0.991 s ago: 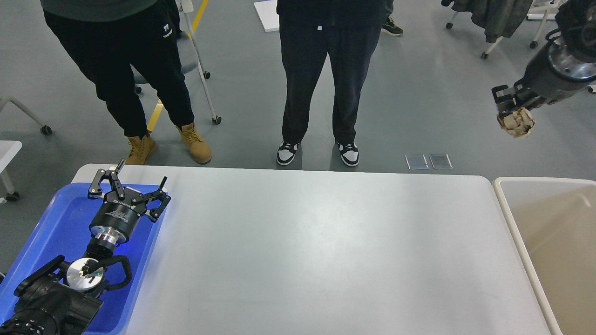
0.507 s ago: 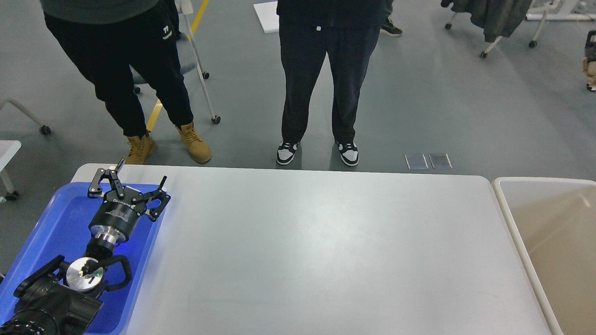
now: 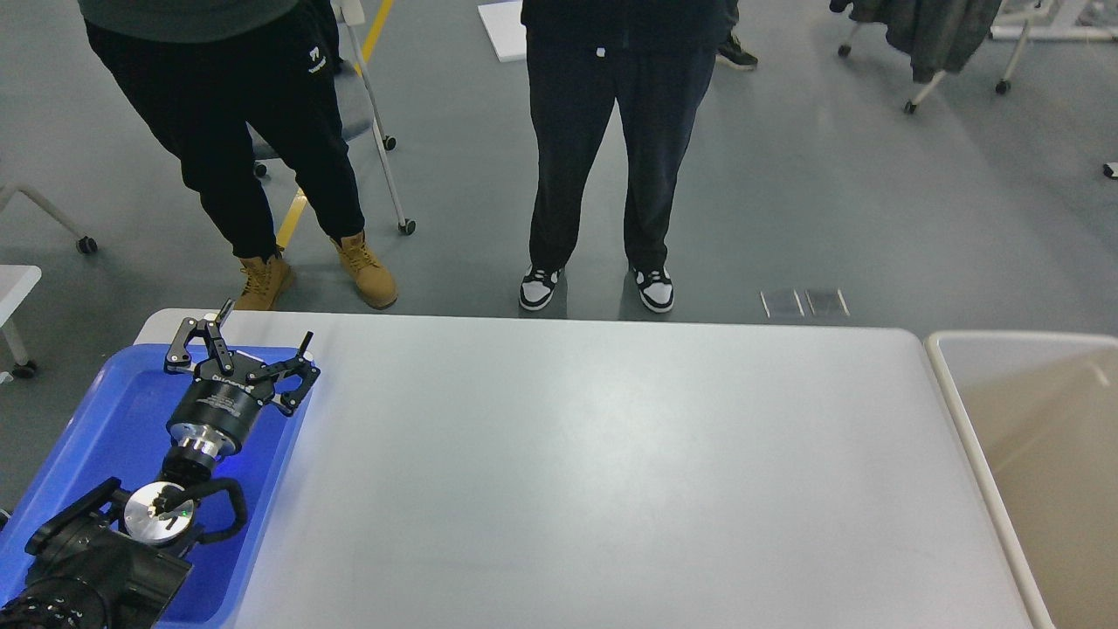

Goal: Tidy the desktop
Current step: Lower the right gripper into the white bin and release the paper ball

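1. Left arm: enters at the lower left corner and runs up and slightly to the right; the thick black links lie nearest the corner.
2. Left wrist: a round silver disc with a looped black cable beside it, followed by a short silver collar and a black cylindrical body carrying faint white lettering.
3. Left gripper (image 3: 240,348): the far end of the arm, pointing away from the robot. The two black linkage fingers (image 3: 186,342) are spread wide apart, one to the upper left and one to the right, with nothing between them.
4. Right arm and right gripper: outside the head view.
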Robot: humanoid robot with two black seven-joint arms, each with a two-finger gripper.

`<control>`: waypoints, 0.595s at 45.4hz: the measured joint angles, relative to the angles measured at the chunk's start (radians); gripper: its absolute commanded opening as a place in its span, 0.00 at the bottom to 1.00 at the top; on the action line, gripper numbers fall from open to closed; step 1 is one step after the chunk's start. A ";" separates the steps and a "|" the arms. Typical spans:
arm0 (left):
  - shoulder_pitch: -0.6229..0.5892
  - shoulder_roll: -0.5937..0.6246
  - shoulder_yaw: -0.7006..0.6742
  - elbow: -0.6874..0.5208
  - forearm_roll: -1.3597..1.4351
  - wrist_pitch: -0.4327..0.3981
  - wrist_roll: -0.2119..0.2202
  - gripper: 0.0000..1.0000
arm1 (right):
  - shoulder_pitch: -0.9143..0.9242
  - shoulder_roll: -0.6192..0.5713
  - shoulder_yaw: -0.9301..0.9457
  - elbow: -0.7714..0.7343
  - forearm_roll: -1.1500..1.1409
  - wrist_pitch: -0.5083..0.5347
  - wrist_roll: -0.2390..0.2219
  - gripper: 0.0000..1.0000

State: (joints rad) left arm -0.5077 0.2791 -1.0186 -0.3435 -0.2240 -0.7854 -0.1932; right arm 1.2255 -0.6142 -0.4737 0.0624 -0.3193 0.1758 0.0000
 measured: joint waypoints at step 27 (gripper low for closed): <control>0.000 0.000 0.000 0.000 -0.001 0.000 0.000 1.00 | -0.385 0.166 0.712 -0.049 0.286 -0.220 -0.053 0.00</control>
State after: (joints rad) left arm -0.5080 0.2791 -1.0186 -0.3436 -0.2254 -0.7854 -0.1933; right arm 0.8405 -0.4483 0.2386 0.0134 -0.0337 -0.0445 -0.0527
